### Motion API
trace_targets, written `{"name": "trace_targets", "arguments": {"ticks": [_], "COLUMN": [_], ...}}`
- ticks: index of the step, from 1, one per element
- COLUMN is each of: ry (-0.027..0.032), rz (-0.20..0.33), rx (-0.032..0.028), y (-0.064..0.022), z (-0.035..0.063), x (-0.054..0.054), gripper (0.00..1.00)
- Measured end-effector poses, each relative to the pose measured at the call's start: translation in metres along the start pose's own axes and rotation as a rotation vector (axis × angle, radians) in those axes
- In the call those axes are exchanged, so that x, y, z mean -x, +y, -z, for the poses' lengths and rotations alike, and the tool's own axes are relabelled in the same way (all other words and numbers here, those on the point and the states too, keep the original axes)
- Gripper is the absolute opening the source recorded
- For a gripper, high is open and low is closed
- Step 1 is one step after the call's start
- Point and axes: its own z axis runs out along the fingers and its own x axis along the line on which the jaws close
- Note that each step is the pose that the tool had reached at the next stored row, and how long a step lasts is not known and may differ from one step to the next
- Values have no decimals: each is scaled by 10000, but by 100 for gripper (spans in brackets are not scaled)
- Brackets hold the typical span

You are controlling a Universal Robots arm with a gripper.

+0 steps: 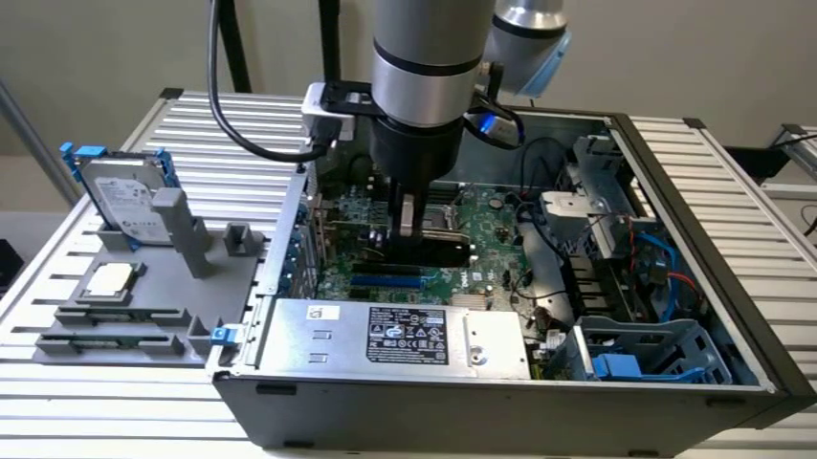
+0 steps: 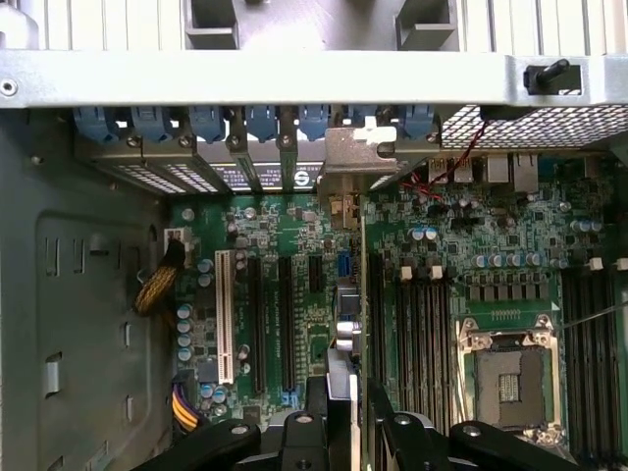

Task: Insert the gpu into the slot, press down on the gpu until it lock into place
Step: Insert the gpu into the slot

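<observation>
1. gpu (image 1: 434, 251): black card, stands on edge mid-case over the motherboard (image 1: 496, 212), bracket end toward the rear wall of the case (image 1: 383, 416).
2. slot (image 1: 386, 283): blue strip on the board, just below the card's lower edge, on the side toward the power-supply box (image 1: 396, 335). Can't tell whether the card's contacts are in it yet.
3. gripper (image 2: 355, 417): clamped on the gpu's upper edge, one finger per face, approx mid-length. Wrist view has the card edge-on btwn the fingers.
4. Handling (my read): prob light and stiff, so no sag in the grip. Shroud looks matte, so likely not slippery. Fragile though: bare pcb, small parts, edge contacts.
5. Where to hold (my read): the flat faces near the top edge, around mid-length, as it's held now. That keeps the push straight over the slot. Keep off the contact edge and the thin bracket.
6. Risk (my read): any tilt along the card's length and one end binds. Side load could stress the pcb or the slot, so pressure has to be even and vertical.
</observation>
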Motion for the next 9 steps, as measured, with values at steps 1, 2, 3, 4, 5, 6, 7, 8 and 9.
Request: {"name": "trace_targets", "arguments": {"ticks": [1,2,3,4,5,6,7,8,9], "ry": [0,1,5,6,8,10,13,13,9], "rz": [-2,-4,-3,-1,5,23,51,78,102], "rx": [7,24,51,81,111,144,182,205,216], "y": [0,0,0,0,0,-1,-2,-2,-2], "z": [-4,-7,-10,-14,-19,-23,-25,-28,-33], "x": [0,0,-1,-1,-1,-2,-2,-2,-3], "gripper": [26,26,26,26,26,26,26,26,26]}}
